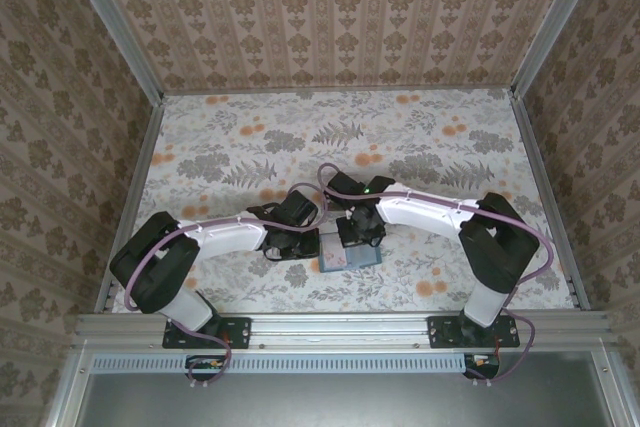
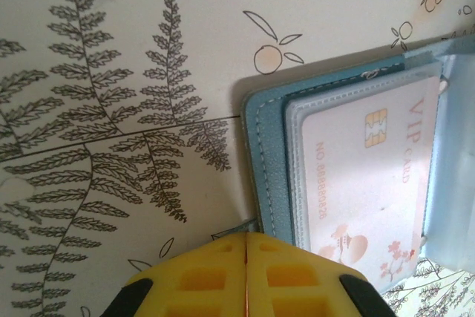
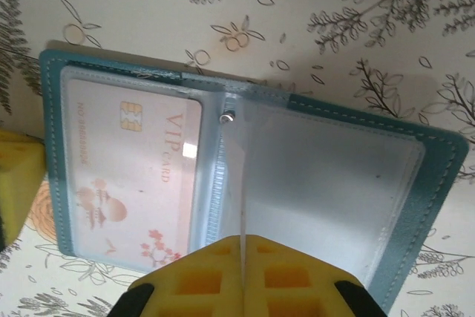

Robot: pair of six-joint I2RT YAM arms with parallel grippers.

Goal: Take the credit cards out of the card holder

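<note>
1. Near the front middle of the floral surface [image 1: 250, 147]: card holder [image 3: 438, 154], teal, lying open and flat, clear sleeves facing up.
2. Credit card [image 3: 133, 183], pale pink, printed "VIP CARD", with a chip; tucked inside the sleeve on the left arm's side.
3. Left fingers [image 2: 200, 280], yellow, clenched together, tips just beside the holder's left edge.
4. Right fingers [image 3: 289, 280], yellow, clenched together over the holder's far half at the centre fold; whether they pinch a clear sleeve, I cannot tell.
</note>
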